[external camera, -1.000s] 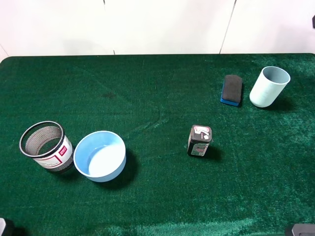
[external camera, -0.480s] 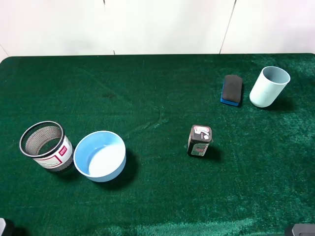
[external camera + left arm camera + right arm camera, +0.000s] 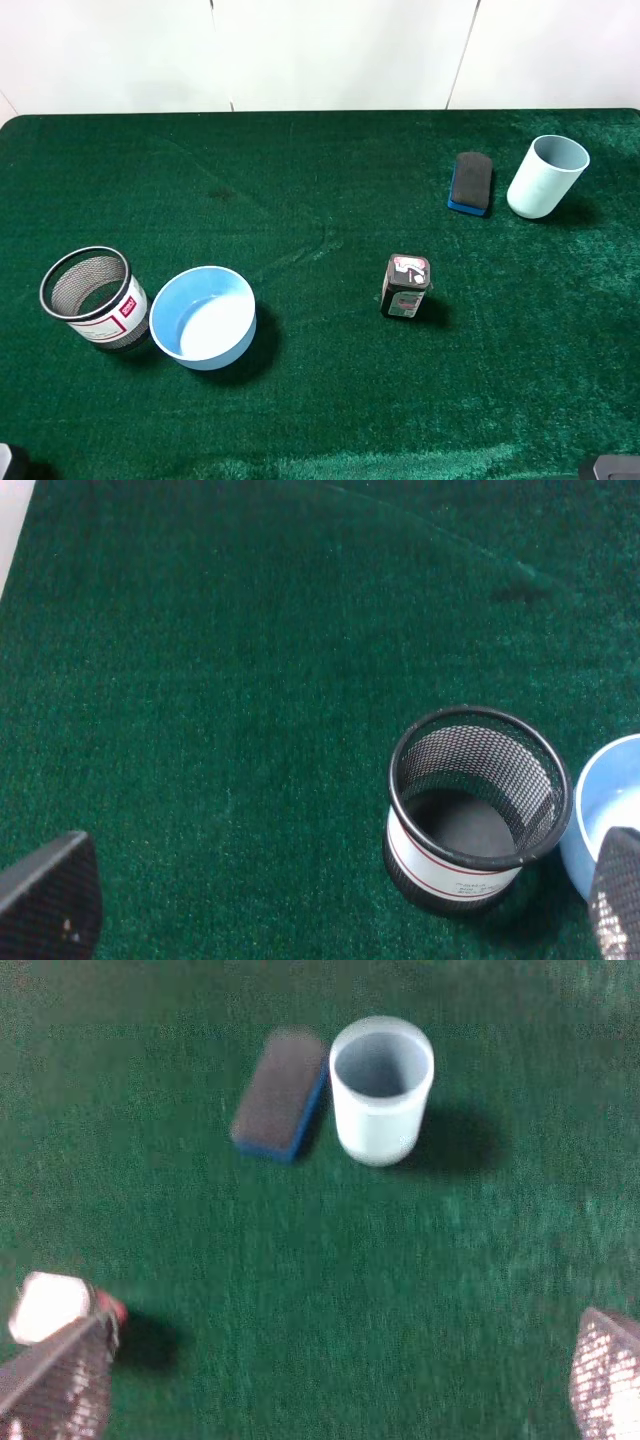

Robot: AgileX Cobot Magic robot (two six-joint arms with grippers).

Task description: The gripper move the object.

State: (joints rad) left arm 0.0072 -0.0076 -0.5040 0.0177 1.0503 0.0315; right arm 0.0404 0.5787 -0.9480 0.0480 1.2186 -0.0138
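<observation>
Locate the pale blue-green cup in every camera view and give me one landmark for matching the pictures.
Exterior high: the pale blue-green cup stands upright at the far right of the green table.
Left wrist: not in this picture.
Right wrist: the cup shows in the upper middle, its open mouth visible.
Shared landmark: the dark eraser with a blue base lies right beside the cup, apart from it, in both the exterior and right wrist views.

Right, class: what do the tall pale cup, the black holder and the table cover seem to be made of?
Cup: likely plastic, matte pale blue-green, smooth and even.
Holder: probably metal mesh, black, with holes you can see through, and a white label band.
Table cover: green cloth, felt-like, with a fuzzy nap and soft creases.
</observation>
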